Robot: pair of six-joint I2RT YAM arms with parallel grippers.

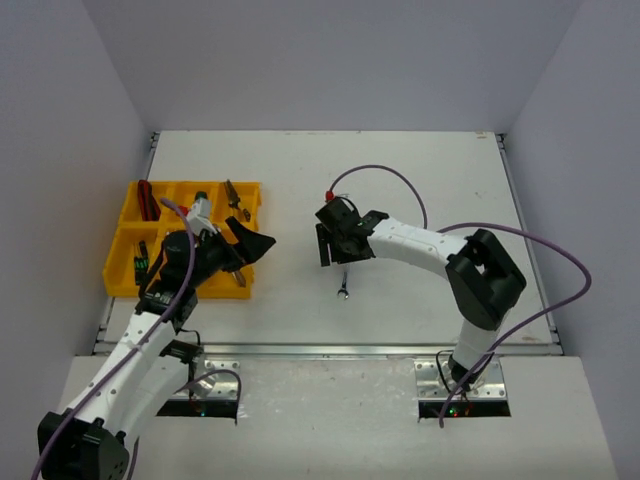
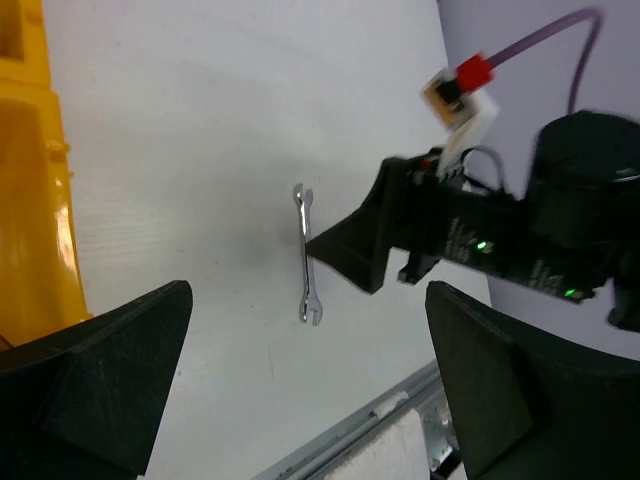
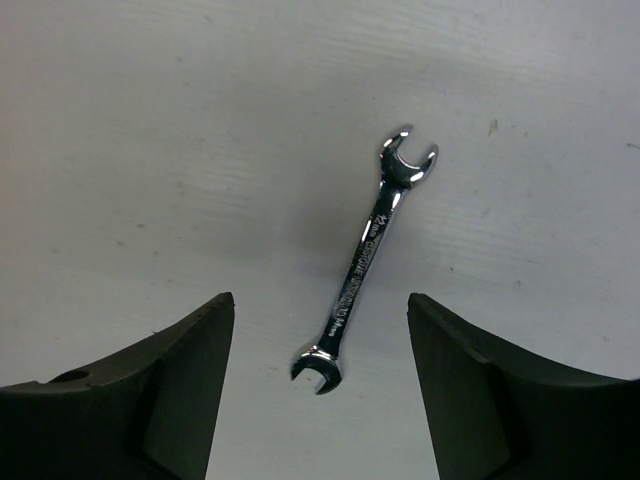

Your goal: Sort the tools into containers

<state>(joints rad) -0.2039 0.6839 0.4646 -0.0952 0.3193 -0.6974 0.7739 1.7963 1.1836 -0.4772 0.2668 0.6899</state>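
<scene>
Hovering over the silver wrench (image 3: pixel 362 258), the right gripper (image 3: pixel 320 300) has its jaws released and spread. The wrist view shows both fingers (image 3: pixel 180 390) clear of the metal, gripping nothing.

The wrench lies flat on the white table (image 1: pixel 420 180), well to the right of the yellow tray (image 1: pixel 115 272). It is alone on bare surface and has an open-end head at each tip. In the top view the right gripper (image 1: pixel 336 250) hangs just on the far side of the wrench (image 1: pixel 343 286).

The left gripper (image 1: pixel 242 250) sits at the tray's right edge, over its near right compartment. Its jaws are wide apart and empty. Its own camera looks away from the tray toward the wrench (image 2: pixel 306 255), with the tray's wall (image 2: pixel 40 180) at frame left and the right gripper (image 2: pixel 365 255) just past the wrench.

In the tray:
- red-black-handled pliers (image 1: pixel 147 200) in the far left compartment
- yellow-handled pliers (image 1: pixel 238 201) in the far right compartment
- a green-handled screwdriver (image 1: pixel 141 262) in the near left compartment
- one more tool (image 1: pixel 240 279) in the near right compartment, partly hidden by the left arm, type unclear

The middle compartments are mostly hidden behind the left arm
</scene>
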